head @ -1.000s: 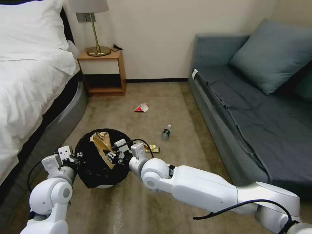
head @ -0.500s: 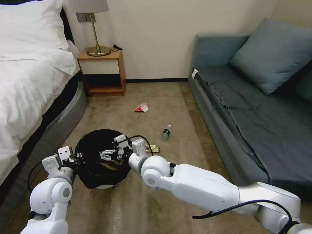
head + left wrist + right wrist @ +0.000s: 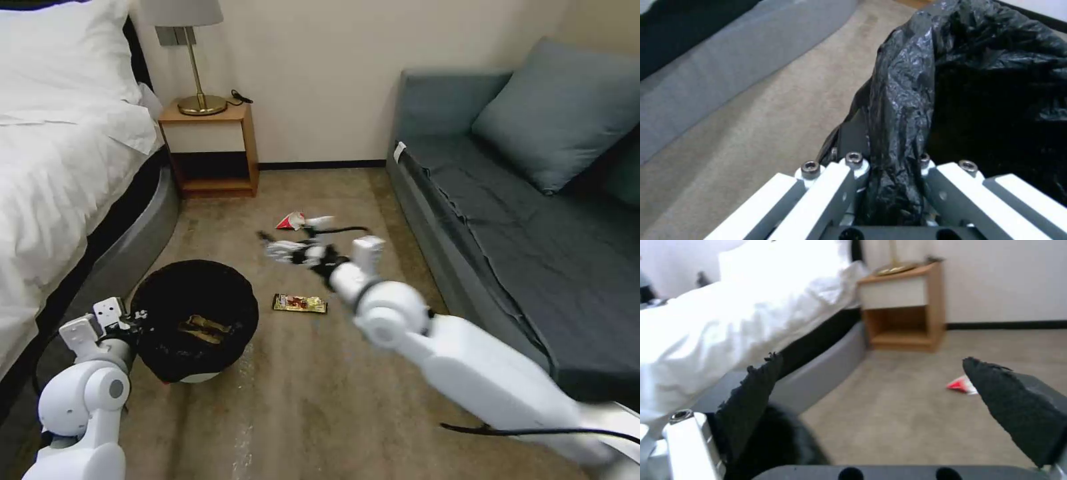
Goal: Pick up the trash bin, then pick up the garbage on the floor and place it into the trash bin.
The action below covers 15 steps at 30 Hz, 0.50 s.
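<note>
The trash bin [image 3: 193,320], white with a black bag liner, is held just off the carpet by my left gripper [image 3: 123,321], which is shut on its near-left rim. The left wrist view shows that gripper [image 3: 889,163] clamping the crumpled liner [image 3: 907,83]. A tan-brown scrap [image 3: 203,328] of garbage lies inside the bin. On the carpet lie a gold-brown wrapper [image 3: 300,303] and a red-and-white packet [image 3: 291,220]. My right gripper [image 3: 275,245] hovers, blurred, between them; its wrist view shows it [image 3: 871,360] open and empty, facing the packet [image 3: 962,385]. My right arm hides the bottle.
A white-sheeted bed [image 3: 60,167] runs along the left. A wooden nightstand [image 3: 213,147] with a lamp stands at the back wall. A grey-blue sofa [image 3: 520,220] lines the right side. Open carpet [image 3: 313,400] lies between bed and sofa.
My right gripper let the tan scrap drop into the bin, then swung out of it and forward towards the red-and-white packet. The bin and left gripper shifted slightly left.
</note>
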Available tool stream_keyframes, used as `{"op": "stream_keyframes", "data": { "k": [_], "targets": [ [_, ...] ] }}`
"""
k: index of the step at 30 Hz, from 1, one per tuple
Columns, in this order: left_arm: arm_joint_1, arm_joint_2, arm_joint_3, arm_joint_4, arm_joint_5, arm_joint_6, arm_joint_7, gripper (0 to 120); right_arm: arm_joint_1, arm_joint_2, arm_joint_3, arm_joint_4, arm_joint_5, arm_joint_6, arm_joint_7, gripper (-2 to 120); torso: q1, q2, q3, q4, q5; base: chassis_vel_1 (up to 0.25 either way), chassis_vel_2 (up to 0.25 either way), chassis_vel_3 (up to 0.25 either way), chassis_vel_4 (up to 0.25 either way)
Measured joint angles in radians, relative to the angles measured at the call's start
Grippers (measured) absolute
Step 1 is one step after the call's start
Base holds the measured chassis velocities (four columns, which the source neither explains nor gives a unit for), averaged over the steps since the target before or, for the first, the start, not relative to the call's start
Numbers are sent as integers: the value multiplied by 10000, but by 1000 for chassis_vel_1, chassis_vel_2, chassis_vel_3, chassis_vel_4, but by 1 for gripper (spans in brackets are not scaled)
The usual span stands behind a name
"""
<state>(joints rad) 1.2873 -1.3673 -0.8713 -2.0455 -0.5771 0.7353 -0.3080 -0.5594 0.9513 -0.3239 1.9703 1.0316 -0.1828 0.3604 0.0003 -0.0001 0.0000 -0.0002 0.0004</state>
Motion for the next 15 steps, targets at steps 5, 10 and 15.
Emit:
{"op": "stream_keyframes", "data": {
  "k": [5,10,15],
  "targets": [
    [-167,-106,-166,157,99,0,-17,4,-2725,-627,2481,686,-1247,683,-880,100,-1,1,0,1,1,0,0,0,0],
    [-241,-169,-259,197,105,0,-18,4,-4356,-548,3803,1115,-2116,1016,-1123,100,0,0,-1,0,0,0,0,0,0],
    [-252,-271,-356,200,104,0,-12,4,-5714,-386,4671,1450,-3389,1390,-1632,100,-1,1,-1,0,-2,0,0,0,0]
  ]
}}
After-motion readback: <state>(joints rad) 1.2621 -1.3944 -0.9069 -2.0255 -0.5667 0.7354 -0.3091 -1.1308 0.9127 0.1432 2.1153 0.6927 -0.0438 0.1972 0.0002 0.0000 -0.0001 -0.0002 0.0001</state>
